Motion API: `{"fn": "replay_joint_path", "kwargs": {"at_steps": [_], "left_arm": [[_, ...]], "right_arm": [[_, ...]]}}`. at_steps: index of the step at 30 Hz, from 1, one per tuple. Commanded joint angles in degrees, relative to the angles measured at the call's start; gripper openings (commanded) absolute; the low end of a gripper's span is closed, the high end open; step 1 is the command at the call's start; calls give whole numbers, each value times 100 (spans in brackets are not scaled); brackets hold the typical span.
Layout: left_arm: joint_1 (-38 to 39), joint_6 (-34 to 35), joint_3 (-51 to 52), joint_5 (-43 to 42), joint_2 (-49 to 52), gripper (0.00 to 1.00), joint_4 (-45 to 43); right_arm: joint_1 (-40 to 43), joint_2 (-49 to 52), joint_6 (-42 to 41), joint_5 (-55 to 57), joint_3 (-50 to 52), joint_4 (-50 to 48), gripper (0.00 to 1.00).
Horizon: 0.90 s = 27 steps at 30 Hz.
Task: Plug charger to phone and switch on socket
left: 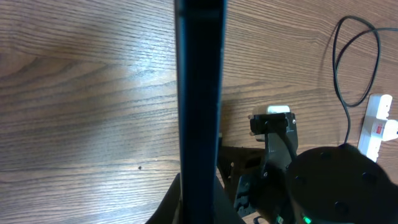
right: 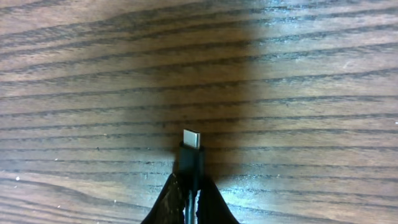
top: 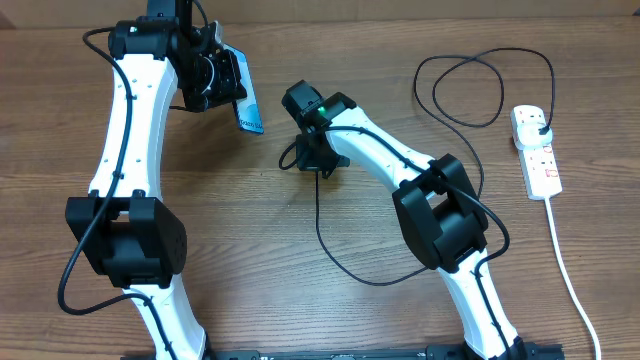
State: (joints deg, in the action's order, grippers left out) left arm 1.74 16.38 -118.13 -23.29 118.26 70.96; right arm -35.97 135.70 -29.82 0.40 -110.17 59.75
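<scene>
My left gripper [top: 222,85] is shut on the phone [top: 244,100] and holds it tilted above the table at the upper left; its light-blue screen shows below the jaws. In the left wrist view the phone [left: 200,106] appears edge-on as a dark vertical bar. My right gripper [top: 318,155] is shut on the charger's connector [right: 191,152], whose silver tip points away over bare wood. The black charger cable [top: 345,260] loops across the table to its plug in the socket [top: 537,150], a white power strip at the right.
The socket's thick white cord [top: 570,280] runs down to the front right edge. The charger cable makes a large loop [top: 470,90] at the back right. The right arm [left: 323,180] fills the lower right of the left wrist view.
</scene>
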Motion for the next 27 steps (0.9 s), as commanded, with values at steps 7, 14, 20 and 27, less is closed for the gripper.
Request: {"fn": "replay_joint_path", "kwargs": {"at_steps": [7, 14, 20, 27], "left_arm": [[-22, -284, -85, -522, -52, 4, -74], [-35, -1215, -85, -2975, -52, 4, -835], [-70, -933, -85, -4577, -52, 4, -1961], [-184, -164, -85, -5455, -52, 4, -2916]], "right_arm": [[48, 72, 9, -227, 4, 271, 4], [131, -614, 361, -518, -61, 363, 4], [634, -1939, 833, -1543, -61, 385, 4], [931, -2761, 1237, -2164, -61, 597, 4]]}}
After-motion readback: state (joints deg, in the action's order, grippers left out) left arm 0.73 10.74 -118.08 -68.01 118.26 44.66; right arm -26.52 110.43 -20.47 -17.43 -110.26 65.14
